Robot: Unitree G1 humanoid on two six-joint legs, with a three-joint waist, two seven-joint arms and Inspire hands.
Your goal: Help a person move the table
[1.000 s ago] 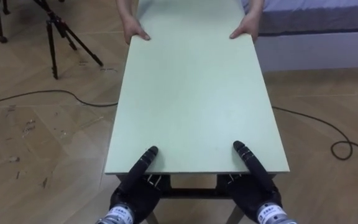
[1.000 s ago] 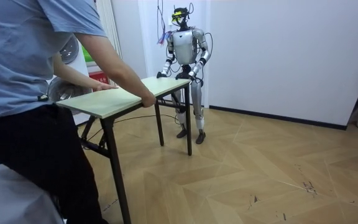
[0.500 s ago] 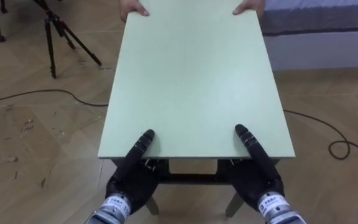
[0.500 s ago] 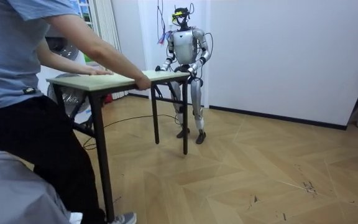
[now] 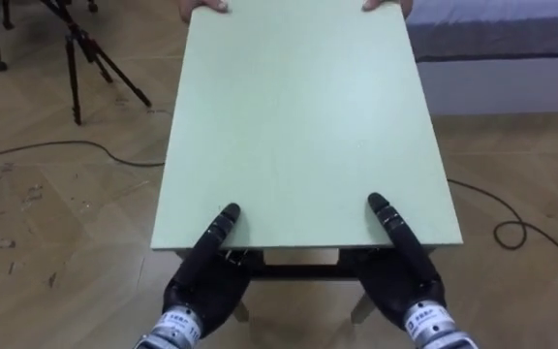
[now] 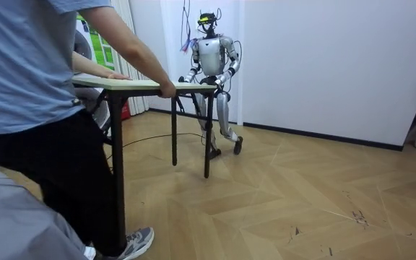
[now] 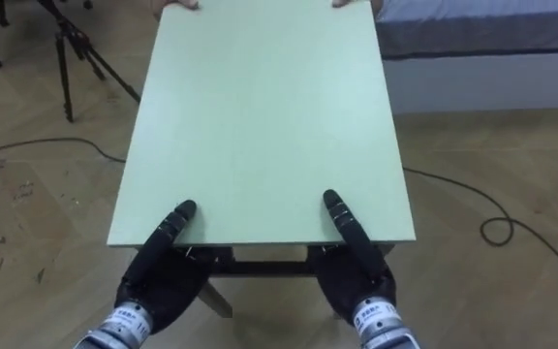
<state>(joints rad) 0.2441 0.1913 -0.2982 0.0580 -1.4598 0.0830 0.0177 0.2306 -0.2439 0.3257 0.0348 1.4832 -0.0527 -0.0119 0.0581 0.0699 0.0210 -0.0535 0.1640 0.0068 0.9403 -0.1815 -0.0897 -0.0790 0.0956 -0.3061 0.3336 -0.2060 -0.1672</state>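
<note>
- The bench (image 5: 298, 126), with its pale green top, runs lengthways away from the robot towards the person (image 6: 27, 108) at the far end.
- The left robot hand (image 5: 206, 281) clasps the near short edge of the bench close to its left corner. Its thumb lies straight along the top and the rest of the hand is tucked beneath the edge.
- The right robot hand (image 5: 400, 281) grips the same edge near the right corner in the same way, thumb on top and palm under the board.
- Both robot hands touch the bench, well apart from each other, with the bare top between them.
- Towards the far end the person's hands (image 5: 206, 5) rest on the two long sides. In the room view one of them curls over the long side nearest the camera.
- In the room view the robot stands at the end of the bench by the white wall, its feet apart and one behind the other.
- A dark tripod (image 5: 76, 58) stands on the wooden floor (image 5: 56, 233) to the left of the bench.
- A black cable (image 5: 66, 147) trails across the boards near the tripod.
- A bed (image 5: 502, 39) sits just beside the far right corner.
</note>
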